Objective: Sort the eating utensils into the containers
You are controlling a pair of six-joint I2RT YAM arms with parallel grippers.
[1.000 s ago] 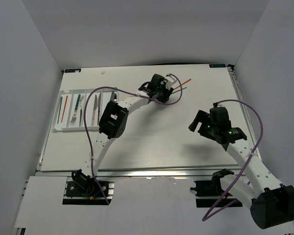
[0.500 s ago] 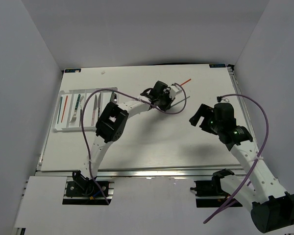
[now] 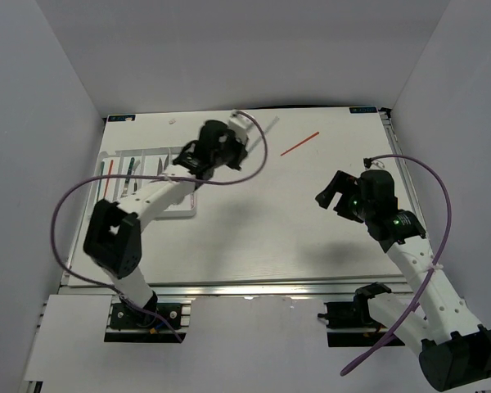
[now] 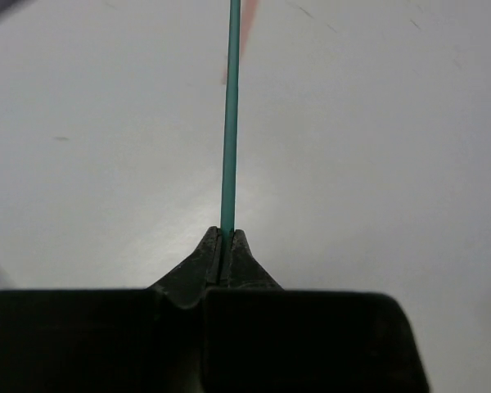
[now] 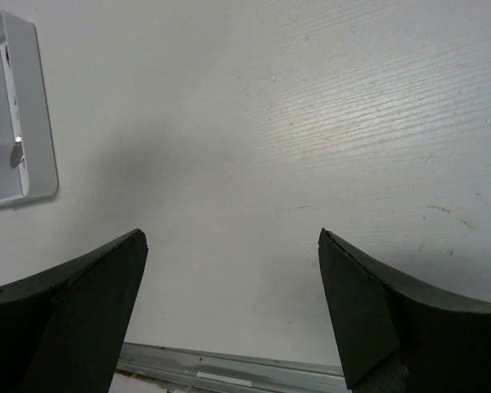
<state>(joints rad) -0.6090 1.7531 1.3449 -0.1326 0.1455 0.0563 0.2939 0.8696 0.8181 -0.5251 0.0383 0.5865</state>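
Note:
My left gripper (image 4: pixel 227 235) is shut on one end of a thin teal-green chopstick (image 4: pixel 231 123), which sticks straight out ahead of the jaws above the white table. In the top view that gripper (image 3: pixel 229 141) hangs just right of the white tray (image 3: pixel 119 153). Chopsticks (image 3: pixel 106 173) and other utensils lie in the tray's slots, and my left arm covers part of them. A red chopstick (image 3: pixel 300 143) lies alone on the table at the back right. My right gripper (image 3: pixel 331 195) (image 5: pixel 233 237) is open and holds nothing, above bare table at mid right.
White walls close in the table on three sides. A metal rail (image 5: pixel 229 368) runs along the near edge. A corner of the tray (image 5: pixel 33 106) with a metal utensil tip (image 5: pixel 16 152) shows in the right wrist view. A purple cable (image 3: pixel 254 155) loops from the left arm.
My left gripper closed on the teal-green chopstick, lifted it and swung left toward the tray. The red chopstick stayed on the table. My right arm shifted slightly, still open.

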